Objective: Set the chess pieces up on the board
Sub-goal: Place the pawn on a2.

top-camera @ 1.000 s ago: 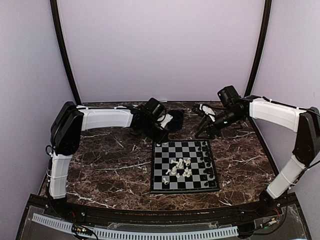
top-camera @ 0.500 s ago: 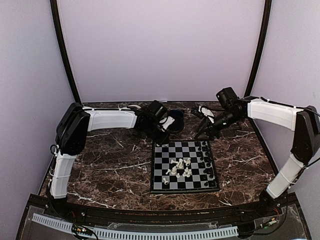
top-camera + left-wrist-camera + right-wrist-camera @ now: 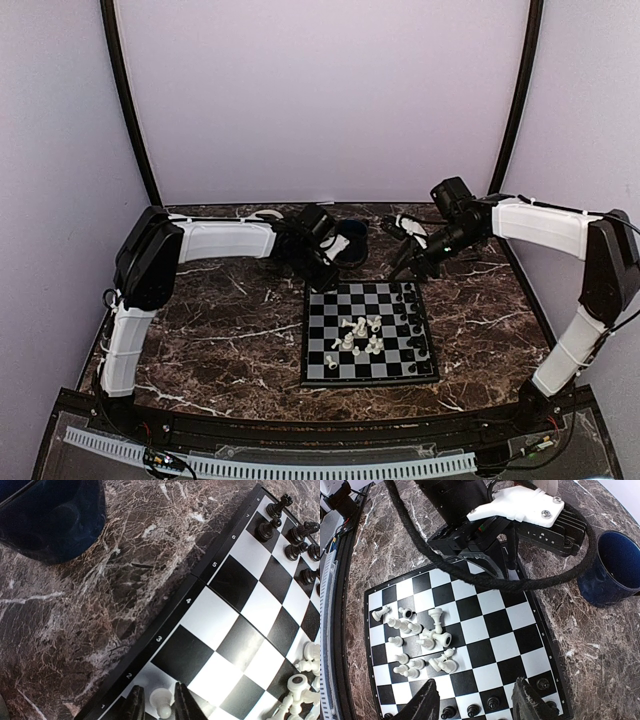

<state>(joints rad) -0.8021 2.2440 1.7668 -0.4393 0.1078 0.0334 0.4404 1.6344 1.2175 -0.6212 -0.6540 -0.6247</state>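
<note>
Here left end effector [image 3: 160, 706] straddles pawn [image 3: 161, 699] (white).

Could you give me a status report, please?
Left gripper: jaws astride a white pawn at the board's edge, grip unclear. Right gripper: jaws open above black pieces. White pieces heaped mid-board, several toppled. Blue mug off-board.

Finish logged | table [image 3: 220, 320]: marble-look stone, polished, glossy | board [image 3: 235, 645]: smooth, faintly sheened | chess pieces [image 3: 437, 637]: plastic, glossy | mug [image 3: 615, 565]: glazed, shiny | cable [image 3: 470, 580]: braided sleeve, matt, rough | arm cover [image 3: 215, 240]: plastic, matt
</note>
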